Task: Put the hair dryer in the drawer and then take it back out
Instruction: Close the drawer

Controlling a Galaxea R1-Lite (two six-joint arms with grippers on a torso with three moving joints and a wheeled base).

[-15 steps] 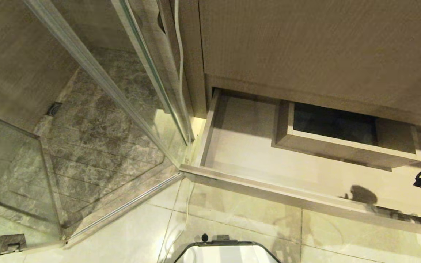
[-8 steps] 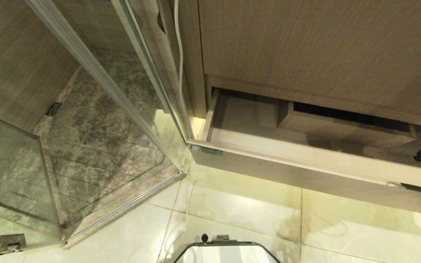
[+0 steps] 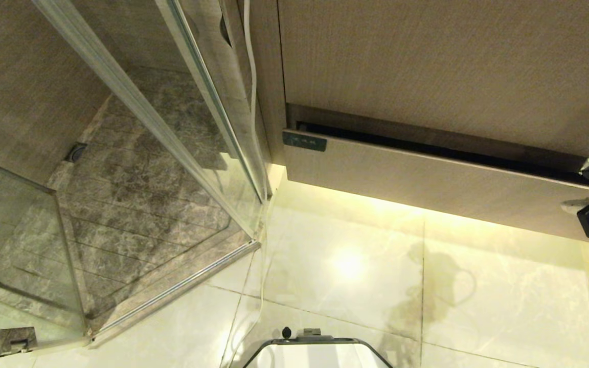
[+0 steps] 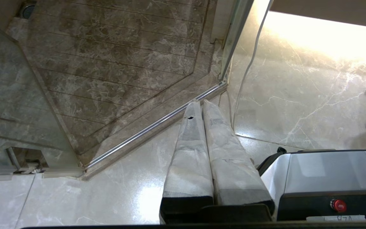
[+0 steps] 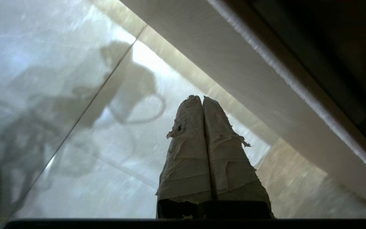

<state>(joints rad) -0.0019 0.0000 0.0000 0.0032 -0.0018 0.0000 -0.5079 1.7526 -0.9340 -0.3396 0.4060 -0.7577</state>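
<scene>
The drawer (image 3: pixel 427 181) is pushed almost fully in beneath the taller wood panel (image 3: pixel 448 66), leaving only a narrow dark slot along its top edge. Its long axis runs across the head view, sloping gently downward toward the robot's right; its flat, handleless front faces the tiled floor (image 3: pixel 356 266) and the robot. A small dark label (image 3: pixel 304 141) sits at the front's upper left corner. The hair dryer is not visible in any view. The right pincer (image 5: pixel 202 99), its taped fingers pressed together and holding nothing, is at the drawer's right end, close to the front's top edge. The left pincer (image 4: pixel 200 103), likewise pressed together and empty, hangs parked over the floor near the shower's glass door (image 3: pixel 136 102) and its metal threshold (image 4: pixel 157 127).
</scene>
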